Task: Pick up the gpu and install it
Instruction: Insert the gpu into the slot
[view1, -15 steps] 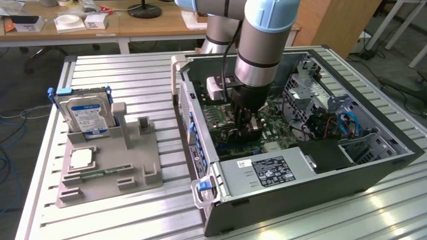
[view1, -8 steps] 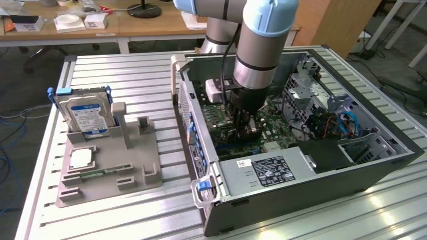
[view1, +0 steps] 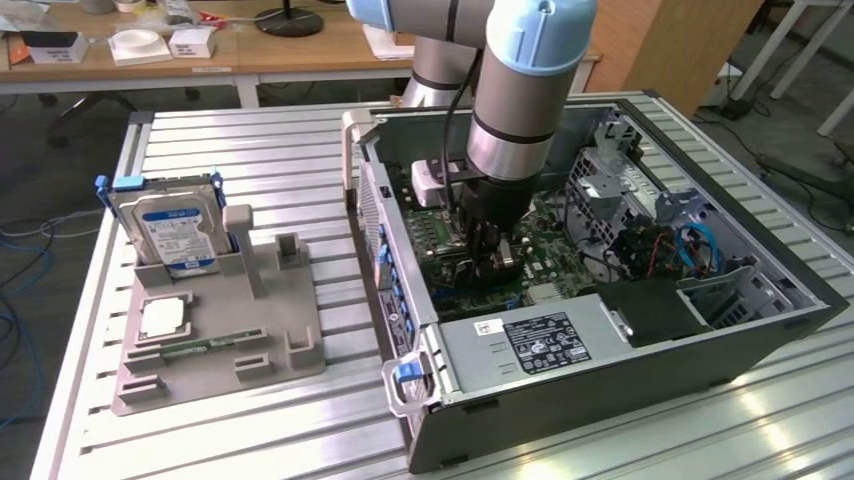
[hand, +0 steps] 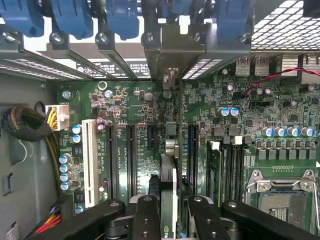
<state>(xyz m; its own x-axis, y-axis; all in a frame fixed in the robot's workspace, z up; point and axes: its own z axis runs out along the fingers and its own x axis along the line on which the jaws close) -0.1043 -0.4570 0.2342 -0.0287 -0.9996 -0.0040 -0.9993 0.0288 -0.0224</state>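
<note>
My gripper (view1: 495, 256) is down inside the open computer case (view1: 747, 330), over the green motherboard (view1: 547, 250). In the wrist view its two black fingers (hand: 146, 218) are shut on the gpu (hand: 169, 175). The card shows edge-on as a thin dark strip, standing upright along an expansion slot. Its silver bracket (hand: 172, 47) lies at the case's rear wall, between the slot covers under the blue latches (hand: 120, 17). Whether the card's lower edge sits fully in the slot is hidden. The gripper (hand: 172, 220) straddles the card's near end.
A grey parts fixture (view1: 214, 340) on the exterior view's left holds a silver hard drive (view1: 171, 230) with a blue-white label, a processor chip (view1: 162, 317) and a green memory stick (view1: 200, 348). The power supply (view1: 534, 342) sits along the case's near edge. A white slot (hand: 89, 161) and the processor socket (hand: 281, 200) flank the card.
</note>
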